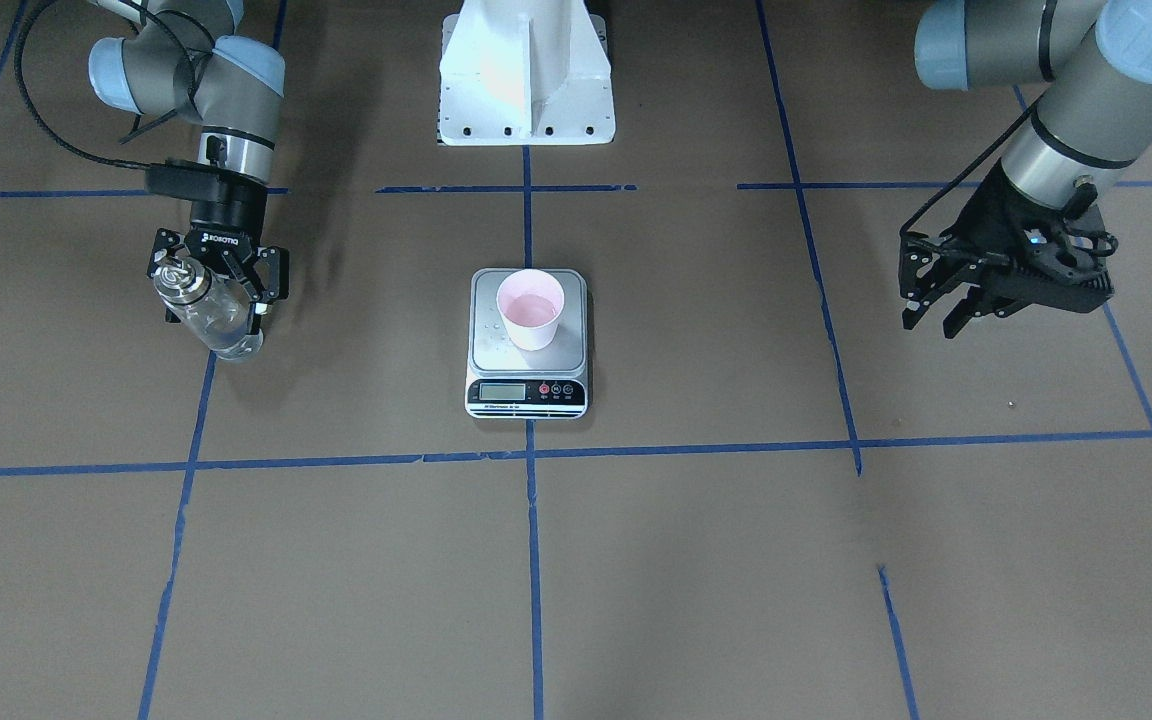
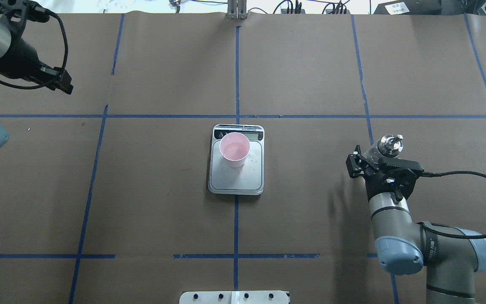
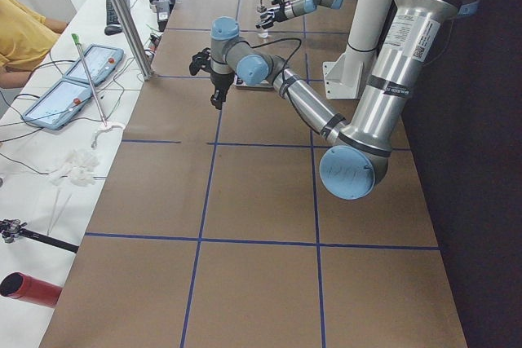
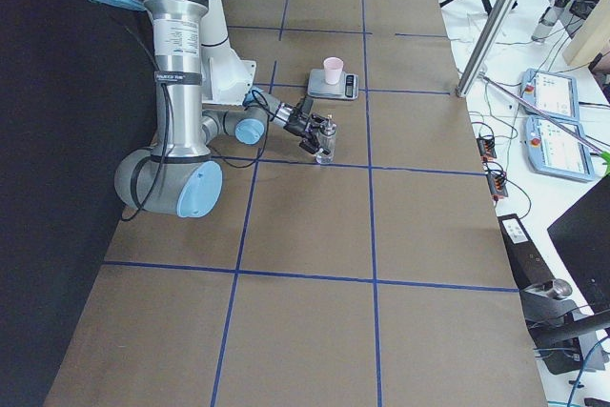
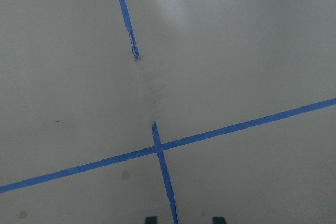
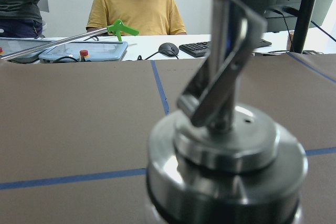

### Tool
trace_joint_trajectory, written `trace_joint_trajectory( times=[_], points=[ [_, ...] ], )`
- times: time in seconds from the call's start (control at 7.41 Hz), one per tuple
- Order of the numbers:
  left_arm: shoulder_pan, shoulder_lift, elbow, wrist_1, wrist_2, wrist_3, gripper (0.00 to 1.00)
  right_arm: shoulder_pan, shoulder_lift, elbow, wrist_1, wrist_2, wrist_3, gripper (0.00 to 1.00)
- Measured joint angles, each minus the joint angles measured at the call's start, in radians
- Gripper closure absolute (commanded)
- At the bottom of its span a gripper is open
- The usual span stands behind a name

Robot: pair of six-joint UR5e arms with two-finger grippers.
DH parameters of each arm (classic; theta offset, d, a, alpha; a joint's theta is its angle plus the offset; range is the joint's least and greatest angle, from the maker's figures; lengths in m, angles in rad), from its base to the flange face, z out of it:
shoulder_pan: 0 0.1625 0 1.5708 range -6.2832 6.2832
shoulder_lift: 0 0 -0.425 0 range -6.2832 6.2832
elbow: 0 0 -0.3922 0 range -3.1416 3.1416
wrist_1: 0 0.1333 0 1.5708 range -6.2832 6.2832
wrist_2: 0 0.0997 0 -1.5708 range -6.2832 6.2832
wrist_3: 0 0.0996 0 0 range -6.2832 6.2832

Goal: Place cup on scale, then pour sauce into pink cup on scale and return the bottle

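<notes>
The pink cup (image 1: 531, 308) stands upright on the scale (image 1: 526, 392) at the table's middle; it also shows in the overhead view (image 2: 234, 148), with clear liquid inside. Small droplets lie on the scale's platform (image 2: 236, 183). My right gripper (image 1: 219, 288) is open around the glass bottle (image 1: 221, 325), upright at or just above the table, well to the scale's right in the overhead view. Its silver spout cap (image 2: 390, 145) fills the right wrist view (image 6: 226, 156). My left gripper (image 1: 936, 320) is open and empty, raised far off to the scale's other side.
The white robot base (image 1: 526, 80) stands behind the scale. Blue tape lines (image 1: 532, 560) grid the brown table. Operators (image 6: 139, 9), tablets (image 6: 84, 51) and a keyboard sit on a desk beyond the table's far edge.
</notes>
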Motion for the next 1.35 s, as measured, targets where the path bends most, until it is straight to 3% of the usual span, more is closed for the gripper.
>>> trace_joint_trajectory(
  times=[0.95, 1.08, 1.35],
  points=[
    [-0.004, 0.0, -0.021, 0.023, 0.0, 0.0, 0.54, -0.155, -0.168, 0.108, 0.002, -0.078, 0.048, 0.0],
    [-0.004, 0.0, -0.024, 0.028, 0.0, 0.0, 0.54, -0.16, -0.207, 0.127, 0.024, -0.071, 0.05, 0.0],
    [-0.003, 0.0, -0.024, 0.03, 0.0, 0.0, 0.54, -0.16, -0.33, 0.134, 0.185, -0.024, 0.045, 0.0]
  ],
)
